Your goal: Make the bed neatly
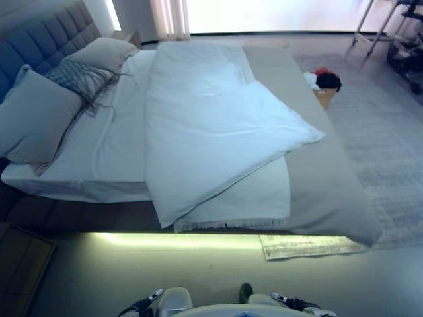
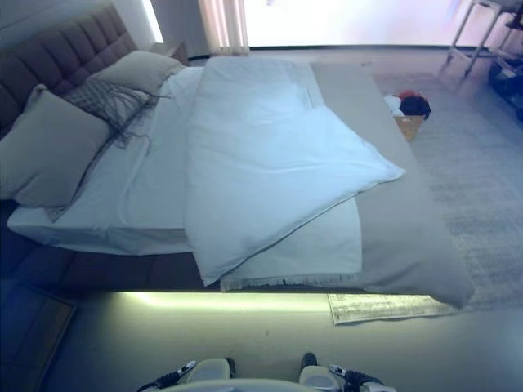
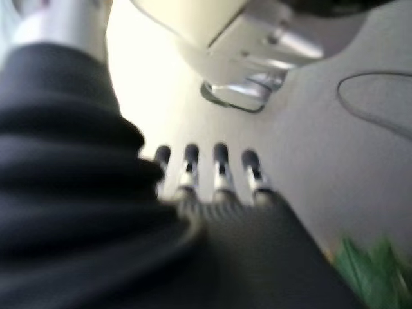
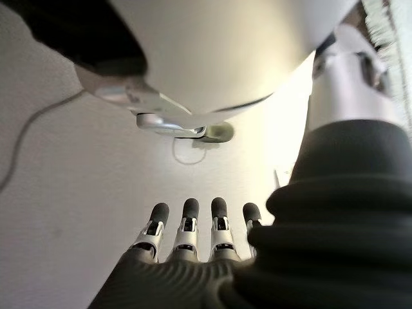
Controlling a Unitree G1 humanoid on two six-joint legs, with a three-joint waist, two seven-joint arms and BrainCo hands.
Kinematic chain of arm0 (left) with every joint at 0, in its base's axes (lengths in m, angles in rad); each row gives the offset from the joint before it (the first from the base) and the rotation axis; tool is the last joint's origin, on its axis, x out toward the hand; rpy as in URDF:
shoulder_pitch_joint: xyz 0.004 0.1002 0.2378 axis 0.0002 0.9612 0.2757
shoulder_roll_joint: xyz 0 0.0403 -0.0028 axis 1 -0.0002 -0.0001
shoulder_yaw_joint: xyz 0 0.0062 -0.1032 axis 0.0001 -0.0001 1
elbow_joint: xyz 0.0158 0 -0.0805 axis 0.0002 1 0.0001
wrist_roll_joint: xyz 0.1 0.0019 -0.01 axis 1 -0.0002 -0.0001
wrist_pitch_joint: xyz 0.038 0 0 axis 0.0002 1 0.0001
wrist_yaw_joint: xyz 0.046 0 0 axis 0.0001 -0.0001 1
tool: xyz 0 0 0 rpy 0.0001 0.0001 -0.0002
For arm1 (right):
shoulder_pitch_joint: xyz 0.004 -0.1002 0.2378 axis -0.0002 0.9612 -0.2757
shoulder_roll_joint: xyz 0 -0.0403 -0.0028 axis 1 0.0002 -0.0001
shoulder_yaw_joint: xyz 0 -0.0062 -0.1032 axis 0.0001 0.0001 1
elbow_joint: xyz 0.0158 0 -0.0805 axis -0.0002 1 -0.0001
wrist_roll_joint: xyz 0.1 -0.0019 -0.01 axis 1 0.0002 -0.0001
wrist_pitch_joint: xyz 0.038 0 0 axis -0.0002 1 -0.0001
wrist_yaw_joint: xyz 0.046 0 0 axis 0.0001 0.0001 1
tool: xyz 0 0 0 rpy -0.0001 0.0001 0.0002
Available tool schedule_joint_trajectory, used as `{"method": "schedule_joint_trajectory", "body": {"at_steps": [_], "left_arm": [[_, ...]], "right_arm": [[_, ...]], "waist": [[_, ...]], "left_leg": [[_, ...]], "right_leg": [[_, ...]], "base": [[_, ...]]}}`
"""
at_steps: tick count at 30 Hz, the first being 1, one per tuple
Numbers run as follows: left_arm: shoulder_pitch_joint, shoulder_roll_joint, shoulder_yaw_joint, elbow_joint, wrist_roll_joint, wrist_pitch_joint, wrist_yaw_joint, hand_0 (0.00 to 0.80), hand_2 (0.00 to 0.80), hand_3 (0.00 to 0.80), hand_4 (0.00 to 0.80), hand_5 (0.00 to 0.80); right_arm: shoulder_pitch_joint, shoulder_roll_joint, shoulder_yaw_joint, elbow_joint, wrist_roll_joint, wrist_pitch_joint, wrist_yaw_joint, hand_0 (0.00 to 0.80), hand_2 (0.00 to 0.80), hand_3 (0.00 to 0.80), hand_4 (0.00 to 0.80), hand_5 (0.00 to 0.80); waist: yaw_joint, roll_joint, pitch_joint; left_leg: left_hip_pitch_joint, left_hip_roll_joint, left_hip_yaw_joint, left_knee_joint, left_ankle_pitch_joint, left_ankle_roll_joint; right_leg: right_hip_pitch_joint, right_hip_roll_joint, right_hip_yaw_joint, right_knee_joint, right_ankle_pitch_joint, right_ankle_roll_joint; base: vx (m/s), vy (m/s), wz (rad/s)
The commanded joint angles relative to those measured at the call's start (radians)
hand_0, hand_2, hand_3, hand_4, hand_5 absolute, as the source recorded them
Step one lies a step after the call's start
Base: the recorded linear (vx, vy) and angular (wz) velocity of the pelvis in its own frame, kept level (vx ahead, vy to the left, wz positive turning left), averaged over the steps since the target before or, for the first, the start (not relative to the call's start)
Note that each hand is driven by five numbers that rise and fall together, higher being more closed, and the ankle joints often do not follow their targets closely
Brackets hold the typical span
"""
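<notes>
The bed lies across the view, with its tufted headboard (image 1: 39, 36) at the left. A white duvet (image 1: 211, 132) lies crumpled down the middle, one corner (image 1: 310, 135) folded out over the grey bedspread (image 1: 324, 178) at the foot end. The white sheet (image 1: 109, 148) is bare beside it. A large grey pillow (image 1: 33, 115), a fringed cushion (image 1: 79, 78) and another pillow (image 1: 106, 53) lie by the headboard. My left hand (image 3: 221, 168) and right hand (image 4: 187, 225) hang over the floor away from the bed, fingers straight and empty.
A grey rug (image 1: 383, 145) lies beyond the foot of the bed. A box with red and dark cloth (image 1: 324, 82) stands beside the bed. A corner of the rug sticks out under the near bed edge. Furniture legs (image 1: 377, 26) stand far right.
</notes>
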Motion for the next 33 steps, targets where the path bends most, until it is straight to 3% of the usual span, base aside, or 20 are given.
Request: {"method": "schedule_joint_trajectory", "body": {"at_steps": [1, 2, 5, 10, 14, 20, 21, 23, 26, 27, 30, 32, 33], "left_arm": [[-0.022, -0.026, 0.013, -0.007, -0.012, -0.007, 0.02, 0.0, 0.0, 0.0, 0.0, 0.0], [-0.018, -0.03, 0.02, -0.003, -0.001, -0.003, 0.023, 0.0, 0.0, 0.0, 0.0, 0.0], [-0.003, -0.01, 0.023, 0.008, -0.006, -0.014, 0.024, 0.0, 0.0, 0.0, 0.0, 0.0], [-0.018, 0.047, 0.023, 0.009, 0.057, 0.02, 0.036, 0.0, 0.0, 0.0, 0.0, 0.0], [-0.043, 0.053, 0.015, 0.006, 0.066, 0.024, 0.011, 0.0, 0.0, 0.0, 0.0, 0.0], [-0.056, 0.036, -0.04, -0.001, 0.11, 0.023, -0.03, 0.0, 0.0, 0.0, 0.0, 0.0], [-0.05, 0.037, -0.057, -0.005, 0.119, 0.024, -0.036, 0.0, 0.0, 0.0, 0.0, 0.0], [-0.042, 0.042, -0.068, -0.005, 0.131, 0.021, -0.035, 0.0, 0.0, 0.0, 0.0, 0.0], [-0.042, 0.054, -0.074, -0.014, 0.136, 0.017, -0.023, 0.0, 0.0, 0.0, 0.0, 0.0], [-0.047, 0.056, -0.074, -0.019, 0.14, 0.016, -0.02, 0.0, 0.0, 0.0, 0.0, 0.0], [-0.107, 0.057, -0.075, -0.032, 0.124, -0.008, -0.009, 0.0, 0.0, 0.0, 0.0, 0.0], [-0.126, 0.045, -0.074, -0.032, 0.065, -0.03, -0.004, 0.0, 0.0, 0.0, 0.0, 0.0], [-0.114, 0.028, -0.072, -0.042, 0.025, -0.032, 0.002, 0.0, 0.0, 0.0, 0.0, 0.0]], "right_arm": [[-0.018, 0.017, -0.044, 0.021, 0.035, -0.022, -0.024, 0.0, 0.0, 0.0, 0.0, 0.0], [-0.018, 0.014, -0.057, 0.03, 0.037, -0.034, -0.023, 0.0, 0.0, 0.0, 0.0, 0.0], [-0.014, 0.021, -0.084, 0.031, 0.046, -0.051, -0.014, 0.0, 0.0, 0.0, 0.0, 0.0], [0.001, 0.047, -0.105, 0.002, 0.061, -0.091, 0.054, 0.0, 0.0, 0.0, 0.0, 0.0], [-0.017, 0.054, -0.105, -0.018, 0.084, -0.104, 0.066, 0.0, 0.0, 0.0, 0.0, 0.0], [-0.005, 0.047, -0.131, -0.043, 0.129, -0.125, 0.059, 0.0, 0.0, 0.0, 0.0, 0.0], [0.002, 0.038, -0.135, -0.044, 0.13, -0.136, 0.07, 0.0, 0.0, 0.0, 0.0, 0.0], [0.006, 0.032, -0.132, -0.045, 0.13, -0.146, 0.098, 0.0, 0.0, 0.0, 0.0, 0.0], [-0.006, 0.043, -0.1, -0.052, 0.178, -0.188, 0.155, 0.0, 0.0, 0.0, 0.0, 0.0], [-0.016, 0.045, -0.092, -0.055, 0.204, -0.199, 0.16, 0.0, 0.0, 0.0, 0.0, 0.0], [-0.114, 0.044, -0.07, -0.068, 0.312, -0.248, 0.161, 0.0, 0.0, 0.0, 0.0, 0.0], [-0.152, 0.044, -0.068, -0.077, 0.339, -0.283, 0.101, 0.0, 0.0, 0.0, 0.0, 0.0], [-0.154, 0.039, -0.073, -0.098, 0.341, -0.275, 0.085, 0.0, 0.0, 0.0, 0.0, 0.0]], "waist": [[0.015, -0.07, 0.048], [0.014, -0.07, 0.041], [0.02, -0.073, 0.02], [0.027, -0.09, -0.028], [0.028, -0.09, -0.049], [0.014, -0.095, -0.064], [0.0, -0.086, -0.057], [-0.015, -0.081, -0.048], [-0.052, -0.078, -0.012], [-0.056, -0.08, -0.001], [-0.061, -0.082, 0.062], [-0.063, -0.082, 0.075], [-0.066, -0.087, 0.074]], "left_leg": [[-0.116, 0.018, 0.001, -0.167, 0.314, 0.006], [-0.107, 0.01, 0.014, -0.168, 0.279, 0.014], [-0.073, -0.017, 0.007, -0.124, 0.253, 0.025], [-0.071, -0.066, 0.031, -0.06, 0.2, 0.067], [-0.068, -0.101, 0.049, -0.032, 0.159, 0.089], [-0.075, -0.161, 0.087, -0.005, 0.103, 0.137], [-0.045, -0.168, 0.101, -0.02, 0.095, 0.15], [-0.006, -0.175, 0.117, -0.047, 0.093, 0.157], [0.065, -0.194, 0.112, -0.119, 0.094, 0.15], [0.064, -0.199, 0.105, -0.124, 0.09, 0.149], [0.022, -0.217, 0.108, -0.123, 0.071, 0.149], [-0.025, -0.23, 0.114, -0.06, 0.057, 0.157], [-0.033, -0.236, 0.111, 0.015, 0.024, 0.153]], "right_leg": [[0.309, -0.11, 0.059, -0.302, 0.023, 0.069], [0.316, -0.13, 0.056, -0.295, 0.019, 0.079], [0.326, -0.194, 0.043, -0.27, 0.025, 0.122], [0.342, -0.254, 0.017, -0.27, 0.052, 0.159], [0.328, -0.312, 0.011, -0.276, 0.096, 0.17], [0.249, -0.388, 0.031, -0.176, 0.252, 0.17], [0.176, -0.376, 0.023, -0.086, 0.284, 0.163], [0.1, -0.316, 0.002, -0.047, 0.256, 0.151], [-0.044, -0.154, -0.047, -0.106, 0.191, 0.12], [-0.077, -0.132, -0.058, -0.139, 0.187, 0.116], [-0.204, -0.118, -0.086, -0.223, 0.253, 0.123], [-0.202, -0.116, -0.058, -0.213, 0.242, 0.108], [-0.171, -0.115, -0.061, -0.215, 0.229, 0.095]], "base": [[0.291, 0.357, 0.18], [0.301, 0.359, 0.29], [0.314, 0.316, -0.25], [0.286, 0.225, -0.05], [0.162, 0.215, -0.06], [0.133, 0.171, 0.07], [0.196, 0.165, -0.06], [0.222, 0.122, -0.08], [0.171, -0.064, -0.05], [-0.022, -0.169, 0.02], [-0.199, -0.176, 0.09], [-0.052, -0.097, 0.46], [0.154, -0.051, 0.52]]}}
